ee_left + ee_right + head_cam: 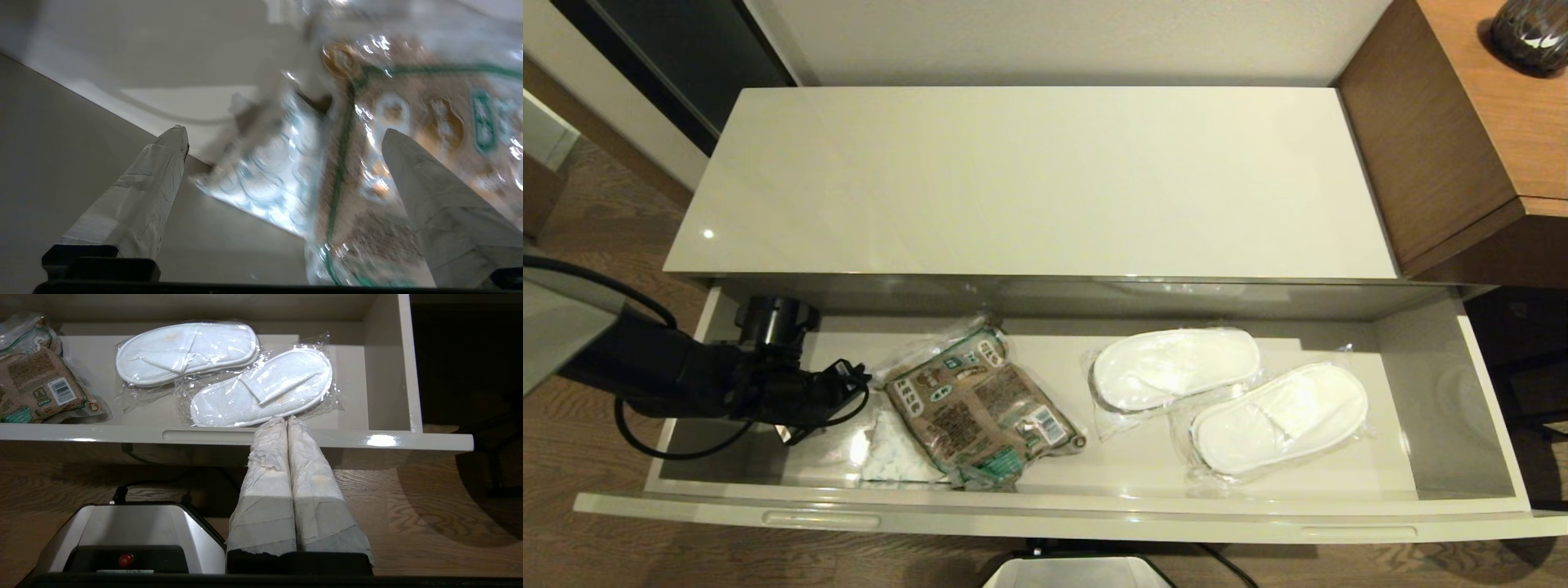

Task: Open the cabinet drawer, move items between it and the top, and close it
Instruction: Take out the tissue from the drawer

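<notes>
L gripper (pixel 286 141) jaws wide – straddling small white packet (pixel 261 175), nothing held.

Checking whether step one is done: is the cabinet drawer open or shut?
Open. The cabinet drawer is pulled out below the top, showing the slippers and packets inside.

Brown wood-grain floor (pixel 596 245), pale wall (pixel 1062 41), wooden desk (pixel 1445 139) at right

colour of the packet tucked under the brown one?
White with pale blue print, the small packet; left wrist view shows it best.
</notes>
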Motion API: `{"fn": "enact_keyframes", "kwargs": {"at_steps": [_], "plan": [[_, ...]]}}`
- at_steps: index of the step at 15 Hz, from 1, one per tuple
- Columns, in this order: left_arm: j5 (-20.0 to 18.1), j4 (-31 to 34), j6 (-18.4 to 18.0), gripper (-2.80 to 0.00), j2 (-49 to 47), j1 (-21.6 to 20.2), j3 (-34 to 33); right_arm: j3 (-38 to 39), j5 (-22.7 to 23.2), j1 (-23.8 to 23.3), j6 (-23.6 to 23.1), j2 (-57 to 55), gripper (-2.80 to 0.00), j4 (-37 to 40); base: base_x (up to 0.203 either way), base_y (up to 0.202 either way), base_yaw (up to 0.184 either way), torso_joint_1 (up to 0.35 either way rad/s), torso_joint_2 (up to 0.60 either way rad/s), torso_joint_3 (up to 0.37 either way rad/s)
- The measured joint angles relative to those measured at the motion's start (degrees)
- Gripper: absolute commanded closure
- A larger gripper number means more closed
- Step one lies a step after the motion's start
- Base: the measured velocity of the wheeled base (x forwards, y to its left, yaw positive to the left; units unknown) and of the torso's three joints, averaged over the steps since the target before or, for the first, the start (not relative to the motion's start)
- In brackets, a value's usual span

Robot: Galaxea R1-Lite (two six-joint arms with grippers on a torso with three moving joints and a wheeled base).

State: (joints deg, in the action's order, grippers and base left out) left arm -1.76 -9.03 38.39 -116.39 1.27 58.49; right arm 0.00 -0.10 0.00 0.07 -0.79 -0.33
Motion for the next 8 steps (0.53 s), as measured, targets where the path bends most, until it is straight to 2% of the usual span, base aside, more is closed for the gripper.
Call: {"fn": "enact_keyframes", "kwargs": {"at_steps": [8], "plan": [[1.9, -0.2, -0.1, -2.8, -2.8, 2.6, 2.3, 0.0, 0.0, 0.0, 0.0, 0.0, 0.0, 0.0, 0.0, 0.0, 0.0, 0.0, 0.0, 0.0]]}}
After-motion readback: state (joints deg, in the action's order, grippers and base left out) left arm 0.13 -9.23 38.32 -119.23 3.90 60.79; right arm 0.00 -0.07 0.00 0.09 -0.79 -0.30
